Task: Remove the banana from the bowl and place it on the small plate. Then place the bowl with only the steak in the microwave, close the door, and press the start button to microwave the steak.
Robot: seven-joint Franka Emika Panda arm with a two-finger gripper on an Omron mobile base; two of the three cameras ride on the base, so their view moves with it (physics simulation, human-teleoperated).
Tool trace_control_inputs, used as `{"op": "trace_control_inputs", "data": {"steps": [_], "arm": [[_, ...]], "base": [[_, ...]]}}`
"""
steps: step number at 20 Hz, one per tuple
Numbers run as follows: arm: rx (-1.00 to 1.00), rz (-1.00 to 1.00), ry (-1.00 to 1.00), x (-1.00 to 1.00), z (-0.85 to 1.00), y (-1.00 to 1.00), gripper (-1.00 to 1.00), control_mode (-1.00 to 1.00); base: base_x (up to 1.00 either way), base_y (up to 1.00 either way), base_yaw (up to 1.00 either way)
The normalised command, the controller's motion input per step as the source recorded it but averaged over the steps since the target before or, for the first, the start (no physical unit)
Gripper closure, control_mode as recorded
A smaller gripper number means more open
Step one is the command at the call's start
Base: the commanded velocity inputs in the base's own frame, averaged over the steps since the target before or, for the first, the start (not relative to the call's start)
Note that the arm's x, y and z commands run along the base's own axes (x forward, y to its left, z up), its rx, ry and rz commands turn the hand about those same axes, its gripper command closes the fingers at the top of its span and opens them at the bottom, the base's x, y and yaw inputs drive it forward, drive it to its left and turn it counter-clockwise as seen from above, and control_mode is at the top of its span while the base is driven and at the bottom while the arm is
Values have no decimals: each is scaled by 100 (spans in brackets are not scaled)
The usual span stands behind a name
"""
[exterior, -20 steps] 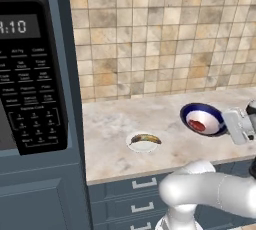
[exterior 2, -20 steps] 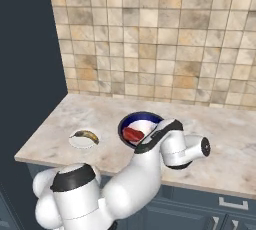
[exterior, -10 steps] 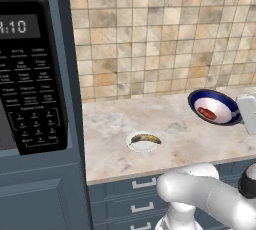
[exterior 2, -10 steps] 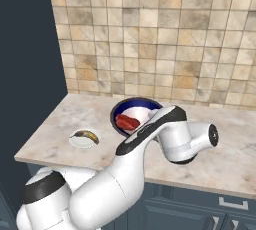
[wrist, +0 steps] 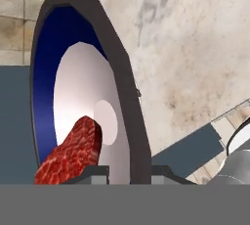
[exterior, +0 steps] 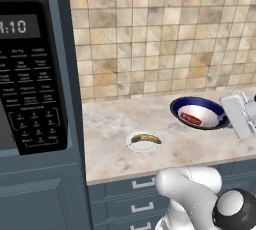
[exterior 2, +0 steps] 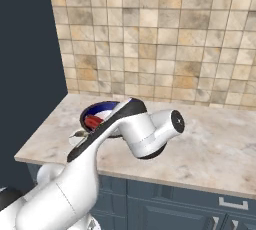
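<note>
My fingers are pinched tight on the rim of the bowl, one tip inside and one outside. The gripper holds the bowl at its near edge, and it looks lifted a little off the counter and tipped. I think a bowl held by one thin edge like this is hard and smooth, so it can slip or swing if I move fast.

The steak lies inside, toward the side away from my fingers. It looks soft and light, and I think it can slide on the white inside if I tip the bowl more. I want to keep the bowl flat.

The banana is on the small plate, well apart from the bowl, near the front of the counter. I should carry the bowl over it or behind it, not into it.

The microwave is far off on the left side. There is open counter between. The tiled wall is close behind the bowl, so I have more room toward the front.
</note>
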Motion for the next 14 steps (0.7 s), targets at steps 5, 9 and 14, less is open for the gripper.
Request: {"op": "trace_control_inputs", "data": {"steps": [5, 9, 14], "arm": [[0, 0, 14, -11, -2, 41, 100, -100], [0, -1, 2, -5, 0, 14, 100, -100], [0, -4, -3, -29, 0, 0, 100, 100]], "base": [[0, 0, 0], [0, 0, 0], [-60, 6, -3]]}}
